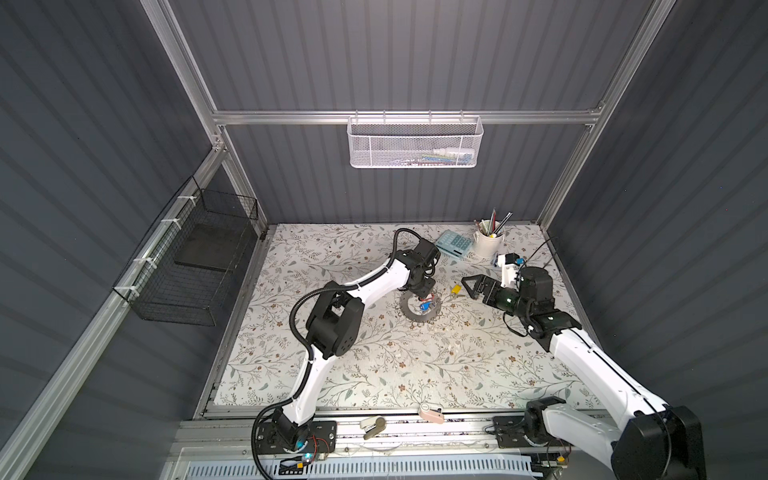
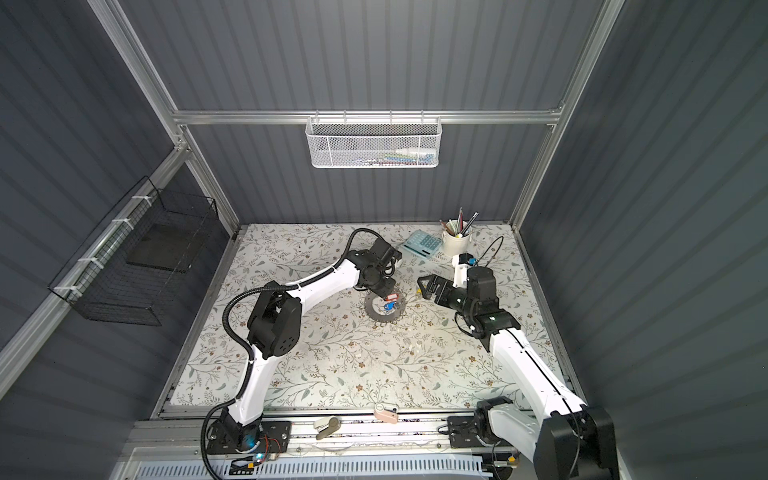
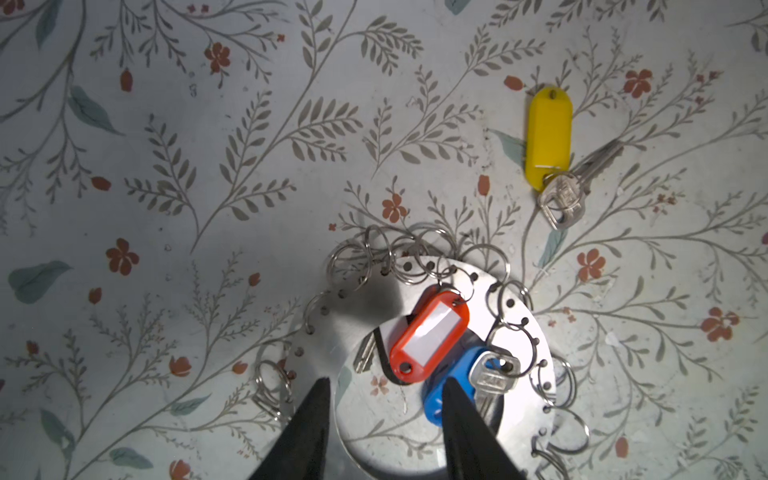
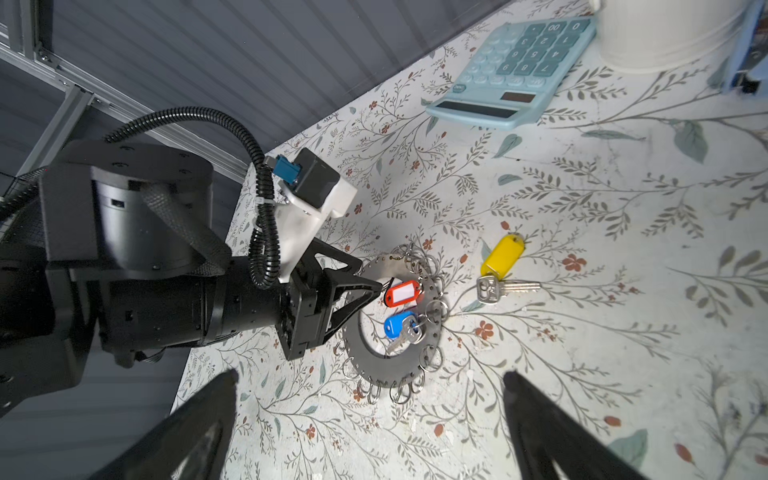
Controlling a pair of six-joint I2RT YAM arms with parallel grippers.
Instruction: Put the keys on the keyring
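My left tool (image 3: 386, 382) hovering apart above keyring (image 4: 390, 370); am planning right tool (image 4: 370, 374), apart, pinching yellow key (image 1: 456, 289), keyring's two o'clock.

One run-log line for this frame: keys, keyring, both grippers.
left gripper: open, empty, over keyring | right gripper: open, empty | red-tag key, blue-tag key: lying on keyring | yellow-tag key: on table, off keyring

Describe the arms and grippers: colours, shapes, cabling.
Left arm and right arm: white link shells, black joint housings. A ribbed black conduit runs along the left arm. Left gripper and right gripper: black, triangular open-frame fingers. The left wrist has a white camera mount with a blue connector.
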